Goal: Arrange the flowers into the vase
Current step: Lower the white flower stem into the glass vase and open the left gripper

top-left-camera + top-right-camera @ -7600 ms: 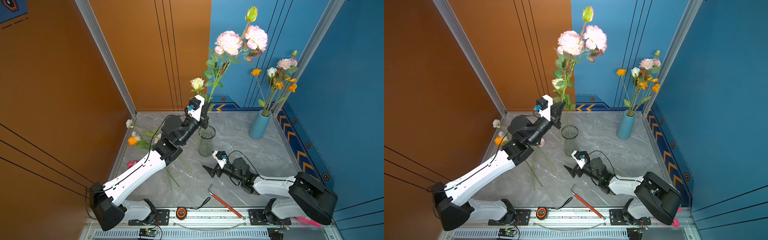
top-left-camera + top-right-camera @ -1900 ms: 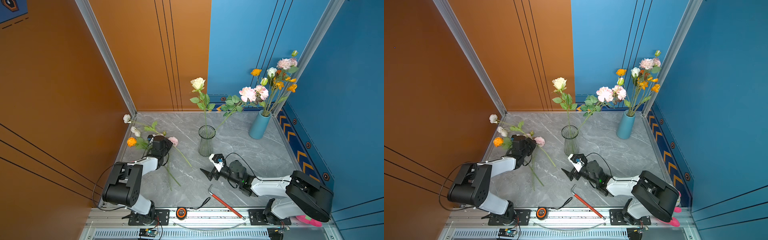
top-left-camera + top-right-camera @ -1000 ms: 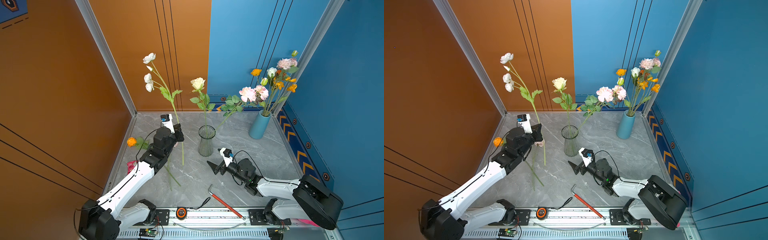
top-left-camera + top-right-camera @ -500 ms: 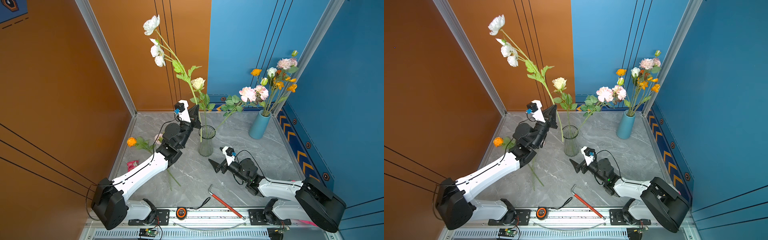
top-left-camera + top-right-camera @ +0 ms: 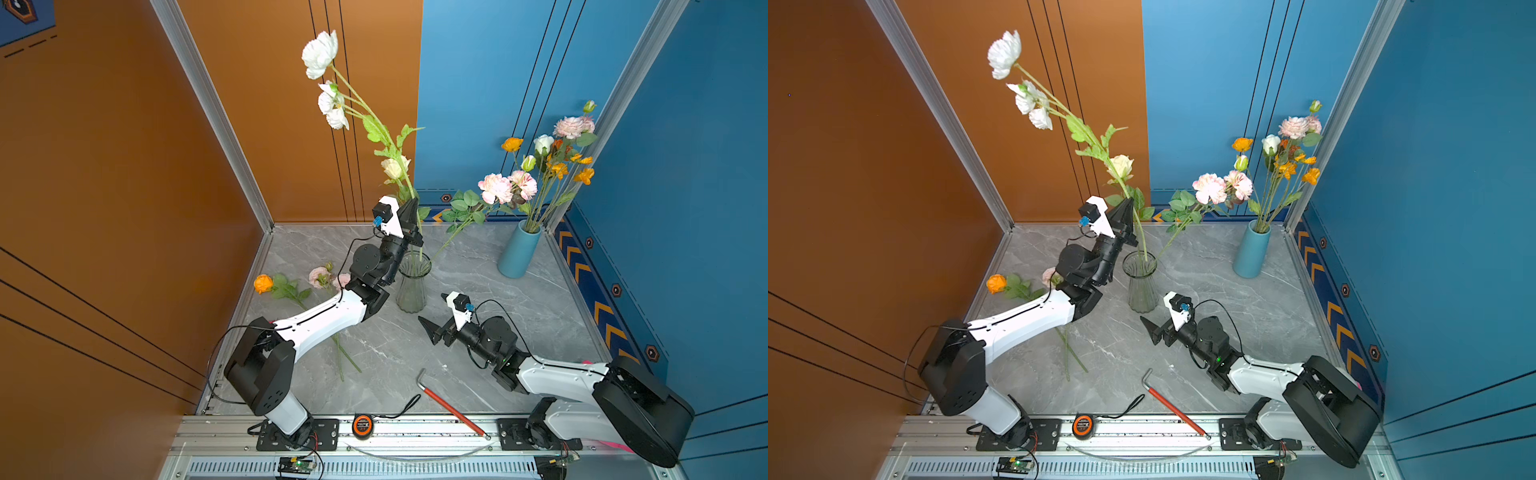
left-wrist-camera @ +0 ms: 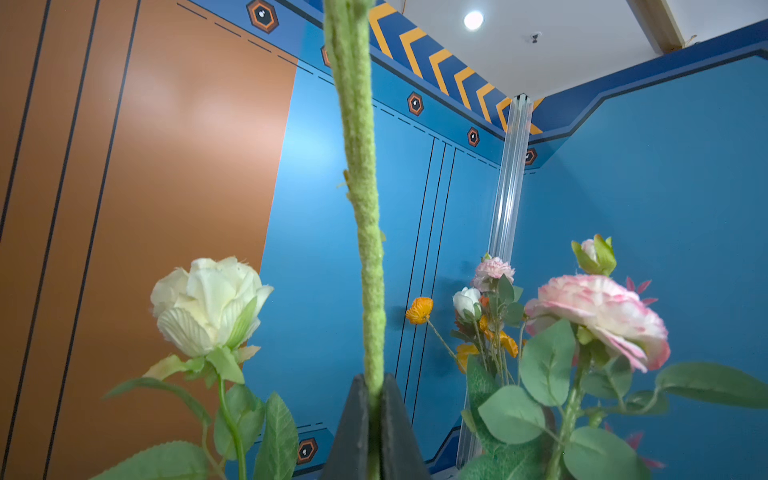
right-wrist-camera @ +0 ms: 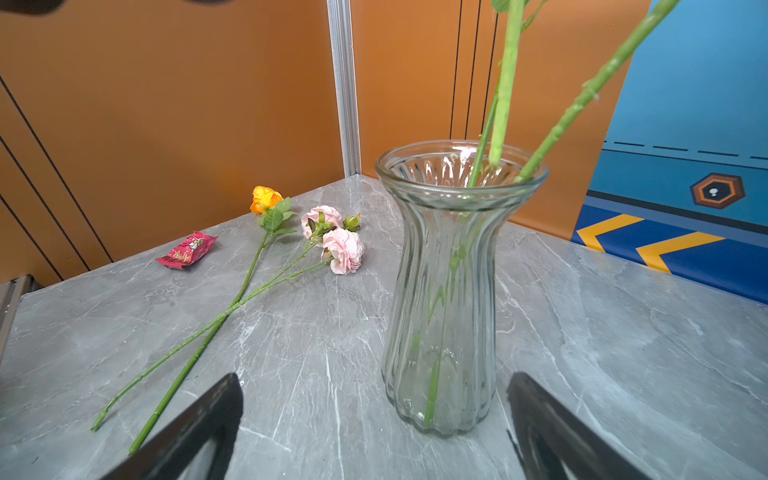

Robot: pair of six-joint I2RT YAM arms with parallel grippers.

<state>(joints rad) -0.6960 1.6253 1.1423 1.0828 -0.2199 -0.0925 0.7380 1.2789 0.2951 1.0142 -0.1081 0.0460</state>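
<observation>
This is a robot test cell in a lab, dressed like a booth. Orange wall panels (image 5: pixel 270 124) and blue wall panels (image 5: pixel 478 83) with yellow chevron stripes (image 5: pixel 601 309) rise behind the left pincer (image 5: pixel 411 204), joined by bare aluminium corner posts (image 5: pixel 215 116). The grey marble-look bench (image 5: pixel 552 291) under the right pincer (image 5: pixel 432 308) ends at an aluminium mounting rail (image 5: pixel 415 432) carrying the black arm bases (image 5: pixel 297 434) and an orange tape measure (image 5: pixel 362 424).

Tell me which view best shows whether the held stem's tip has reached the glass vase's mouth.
Right wrist view: the stem's tip hangs at the glass vase's rim. Both top views show the stem from above, depth unclear. Left wrist view shows only the left claw clamping it.
</observation>
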